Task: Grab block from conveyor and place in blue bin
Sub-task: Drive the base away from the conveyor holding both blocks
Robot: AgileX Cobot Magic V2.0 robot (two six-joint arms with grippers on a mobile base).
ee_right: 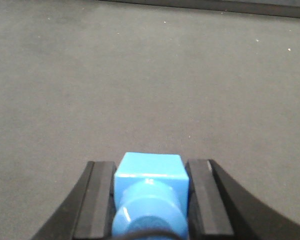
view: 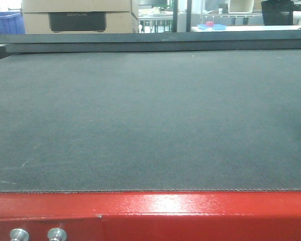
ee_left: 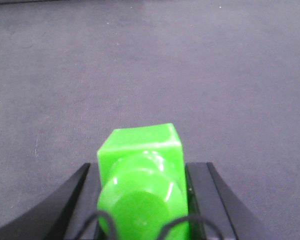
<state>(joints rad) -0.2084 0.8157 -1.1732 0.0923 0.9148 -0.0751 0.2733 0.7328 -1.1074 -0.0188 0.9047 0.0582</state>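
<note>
Clenching with the left gripper (ee_left: 147,169) a glossy green block (ee_left: 140,145): hard plastic, square-edged at the front and rounded behind, pressed between matte black jaws. Clenching in the same way with the right gripper (ee_right: 150,167) a blue block (ee_right: 150,175) of similar shape. Looking past both onto the belt (ee_right: 140,75), dark grey, flat and finely grained. Showing the blocks in the wrist views only. Showing in the front view only a shiny red frame (view: 190,211) with two round silver buttons (view: 19,234), and far behind at the left a blue bin (view: 5,22) beside a cardboard box (view: 80,15).
</note>
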